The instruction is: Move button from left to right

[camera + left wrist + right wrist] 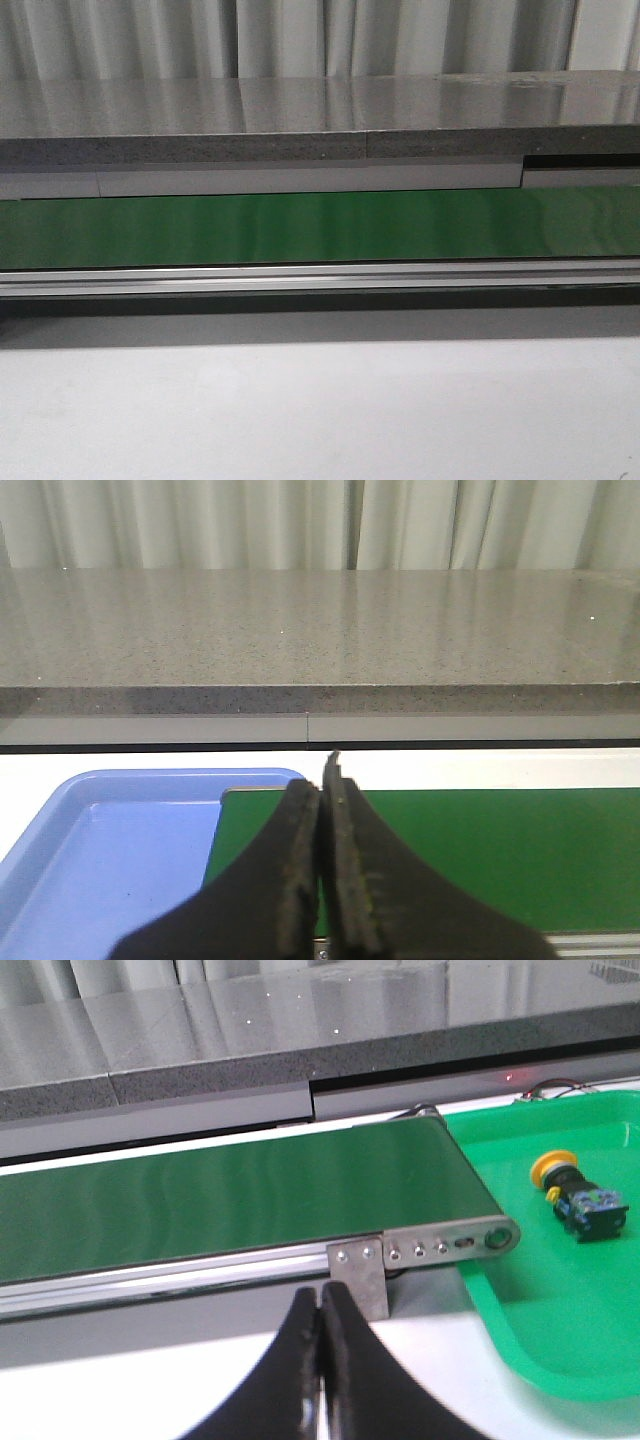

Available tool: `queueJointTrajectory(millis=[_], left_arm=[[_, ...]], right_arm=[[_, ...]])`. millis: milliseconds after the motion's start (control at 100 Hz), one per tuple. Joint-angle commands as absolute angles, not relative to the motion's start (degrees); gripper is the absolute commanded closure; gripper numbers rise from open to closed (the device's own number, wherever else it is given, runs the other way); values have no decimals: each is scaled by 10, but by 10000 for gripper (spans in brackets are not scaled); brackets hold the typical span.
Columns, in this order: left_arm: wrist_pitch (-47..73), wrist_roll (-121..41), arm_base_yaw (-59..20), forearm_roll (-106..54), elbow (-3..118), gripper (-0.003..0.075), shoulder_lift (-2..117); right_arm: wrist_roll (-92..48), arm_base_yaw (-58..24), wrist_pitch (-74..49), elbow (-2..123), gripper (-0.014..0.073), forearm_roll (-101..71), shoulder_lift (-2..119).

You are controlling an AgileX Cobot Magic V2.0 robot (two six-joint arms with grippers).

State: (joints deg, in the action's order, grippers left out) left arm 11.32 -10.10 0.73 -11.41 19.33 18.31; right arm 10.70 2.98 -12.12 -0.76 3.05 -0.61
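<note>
The button (575,1191), with a yellow disc head, black body and a blue-white mark, lies on its side in a green tray (520,1340) just past the end of the conveyor. My right gripper (320,1295) is shut and empty over the white table, in front of the conveyor's end bracket and apart from the button. My left gripper (322,785) is shut and empty above the other end of the green belt (470,850), beside a blue tray (100,870). Neither gripper nor the button shows in the front view.
The green conveyor belt (320,228) runs across the front view with an aluminium rail (320,277) along its near side. A grey stone-like shelf (300,115) stands behind it. White table surface (320,410) lies in front. The blue tray holds nothing visible.
</note>
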Motion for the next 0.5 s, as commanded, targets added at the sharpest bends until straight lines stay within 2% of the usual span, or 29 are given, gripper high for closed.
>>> queueJointTrajectory(millis=[0, 490], left_arm=[[65, -102, 3, -121, 209, 740, 187], [65, -102, 3, -121, 209, 740, 187]], right_arm=[[107, 30, -60, -4, 662, 25, -18], [107, 30, -52, -7, 662, 37, -18]])
